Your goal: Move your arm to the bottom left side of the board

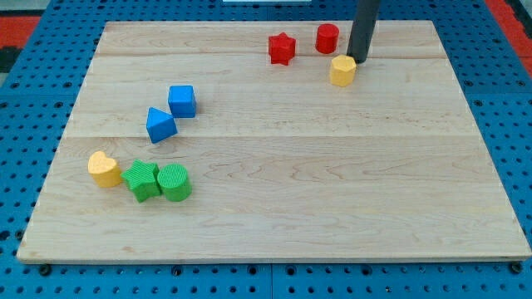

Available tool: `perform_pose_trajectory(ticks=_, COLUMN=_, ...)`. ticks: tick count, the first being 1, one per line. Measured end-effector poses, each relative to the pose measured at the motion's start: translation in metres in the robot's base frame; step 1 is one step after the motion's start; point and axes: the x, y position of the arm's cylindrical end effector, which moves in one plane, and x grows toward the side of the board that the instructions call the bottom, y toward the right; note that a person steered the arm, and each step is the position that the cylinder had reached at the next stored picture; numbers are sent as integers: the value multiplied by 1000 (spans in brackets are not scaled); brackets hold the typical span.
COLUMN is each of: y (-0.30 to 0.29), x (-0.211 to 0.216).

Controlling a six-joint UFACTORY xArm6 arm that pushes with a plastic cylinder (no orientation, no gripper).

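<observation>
Board: a pale wooden board is seen lying on a blue perforated surface.
Rod: a straight dark rod is seen coming down from the view's top, right of centre.
Tip: my tip is placed near the board's top edge, just above and right of the yellow block, touching it or nearly so; which cannot be told.
Hand state: no gripper is carried, so nothing is gripped; only the rod's end is set against the board.
Top group: a red star block and a red cylinder are found left of the rod, with a yellow block just below the tip.
Middle left: a blue cube and a blue triangular block are set close together.
Bottom left: a yellow heart-shaped block, a green star block and a green cylinder are lined up, well apart from the tip.
</observation>
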Motion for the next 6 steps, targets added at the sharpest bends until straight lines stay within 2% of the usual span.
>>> perform_pose_trajectory(ticks=1, y=-1, x=45)
perform_pose_trajectory(ticks=2, y=33, x=67)
perform_pose_trajectory(ticks=3, y=-3, x=153)
perform_pose_trajectory(ticks=4, y=-36, x=264)
perform_pose_trajectory(ticks=5, y=-87, x=312)
perform_pose_trajectory(ticks=6, y=-200, x=310)
